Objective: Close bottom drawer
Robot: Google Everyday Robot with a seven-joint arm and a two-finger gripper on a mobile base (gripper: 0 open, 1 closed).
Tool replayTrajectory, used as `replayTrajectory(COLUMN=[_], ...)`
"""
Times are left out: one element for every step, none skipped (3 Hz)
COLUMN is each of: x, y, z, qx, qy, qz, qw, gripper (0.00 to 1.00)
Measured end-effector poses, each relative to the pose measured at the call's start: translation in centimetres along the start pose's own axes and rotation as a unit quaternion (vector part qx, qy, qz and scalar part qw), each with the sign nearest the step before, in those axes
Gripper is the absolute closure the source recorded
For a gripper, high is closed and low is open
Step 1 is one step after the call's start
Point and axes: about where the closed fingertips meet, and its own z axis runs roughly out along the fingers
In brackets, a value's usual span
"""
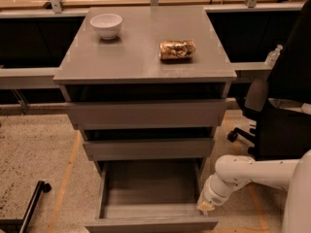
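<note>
The bottom drawer (150, 223) of the grey cabinet is pulled far out, and its plain grey box interior (150, 188) has nothing in it. Its flat front panel runs along the lower edge of the camera view. My white arm reaches in from the right. Its gripper (206, 206) hangs low beside the drawer's right front corner, just above the front panel's right end. The middle drawer (148, 148) and the top drawer (146, 113) sit nearly shut above.
A white bowl (106, 24) and a gold-brown drink can (177, 49) lie on the cabinet top (146, 57). A black office chair (282, 110) stands close on the right. A black bar with a wheel (34, 200) lies on the speckled floor at left.
</note>
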Motion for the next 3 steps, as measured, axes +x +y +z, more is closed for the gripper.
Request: replayTrajectory(x=[-0.3, 0.2, 1.2], y=[0.3, 0.2, 0.1], z=[0.2, 1.6, 4.3], qx=[-0.004, 0.001, -0.015], qy=[0.015, 0.023, 0.009], qz=[-0.013, -0.012, 0.001], qw=[0.9998, 0.9997, 0.9999], gripper=[1.0, 1.0, 1.0])
